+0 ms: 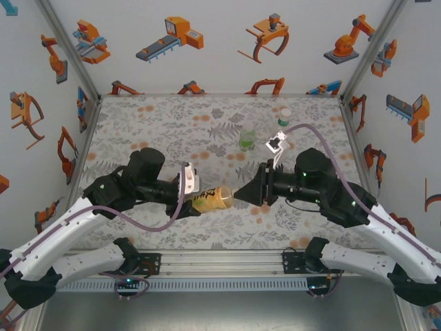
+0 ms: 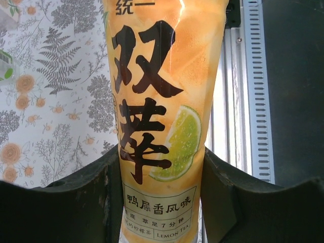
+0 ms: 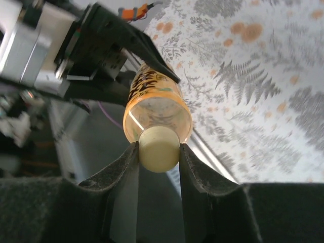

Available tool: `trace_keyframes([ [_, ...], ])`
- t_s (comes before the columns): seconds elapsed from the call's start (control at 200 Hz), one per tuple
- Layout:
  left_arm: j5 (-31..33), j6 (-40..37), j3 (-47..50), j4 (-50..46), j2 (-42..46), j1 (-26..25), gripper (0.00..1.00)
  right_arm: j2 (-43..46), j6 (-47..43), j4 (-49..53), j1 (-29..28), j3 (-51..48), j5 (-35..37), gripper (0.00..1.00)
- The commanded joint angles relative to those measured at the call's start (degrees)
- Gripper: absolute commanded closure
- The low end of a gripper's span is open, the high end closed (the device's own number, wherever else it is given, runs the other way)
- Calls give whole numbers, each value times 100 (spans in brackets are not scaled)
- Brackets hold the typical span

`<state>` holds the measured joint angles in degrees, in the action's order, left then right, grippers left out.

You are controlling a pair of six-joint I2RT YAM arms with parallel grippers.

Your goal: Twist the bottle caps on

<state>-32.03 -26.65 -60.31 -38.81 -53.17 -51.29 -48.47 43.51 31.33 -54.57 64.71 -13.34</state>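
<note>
- Fern-print table spreads below the amber bottle, which hangs on its side in the air between the two arms.
- At the bottle's lower body, the left gripper clamps tight, fingers pressed to both flanks of the label.
- At the bottle's mouth, the right gripper pinches the pale yellowish cap from both sides. Whether its threads have caught cannot be told.
- If cap and neck sit out of line, a turn may cross-thread it or pop it loose onto the table under the bottle.
- The soft body may also slip or twist in the left fingers, leaving the cap untightened.
- Beyond the bottle stands the short green bottle, and farther beyond it the slim clear bottle.
</note>
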Motion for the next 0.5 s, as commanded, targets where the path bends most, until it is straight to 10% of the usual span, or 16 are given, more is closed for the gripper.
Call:
trace_keyframes([
  [0.0, -116, -224, -103, 288, -28, -39, 100, -54, 2339, 269, 16, -50, 847, 100],
  [0.496, 140, -214, -33, 363, 43, -39, 100, 47, 4152, 109, 19, -477, 1012, 100],
])
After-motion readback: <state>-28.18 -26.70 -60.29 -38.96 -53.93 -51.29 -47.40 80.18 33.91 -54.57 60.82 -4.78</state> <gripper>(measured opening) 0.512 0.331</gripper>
